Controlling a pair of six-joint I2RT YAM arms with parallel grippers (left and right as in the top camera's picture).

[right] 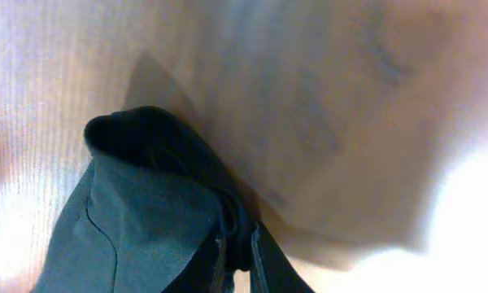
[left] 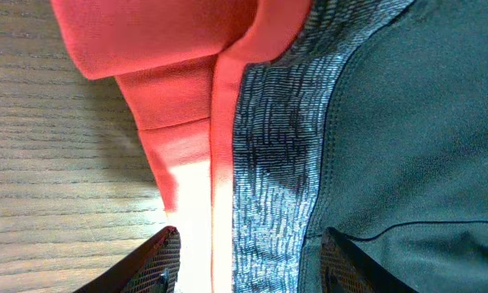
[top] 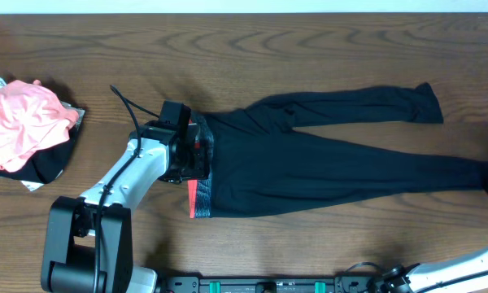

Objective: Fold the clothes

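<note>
1. The middle and right of the table are spanned by the leggings, which are laid flat and unfolded: waistband to the left, both legs running to the right.
2. A heap of pink and black garments is seen at the far left, well apart.
3. The waistband is straddled by the left gripper, whose jaws are held wide, with nothing clamped.
4. The lower leg's cuff appears to be pinched by the right gripper, its jaws drawn nearly together; the view is blurred.
5. The first fold is judged to be in preparation, with no fold made yet.
6. Next, the waistband must be clamped, then both ends raised together so the cloth is carried over without bunching.
</note>
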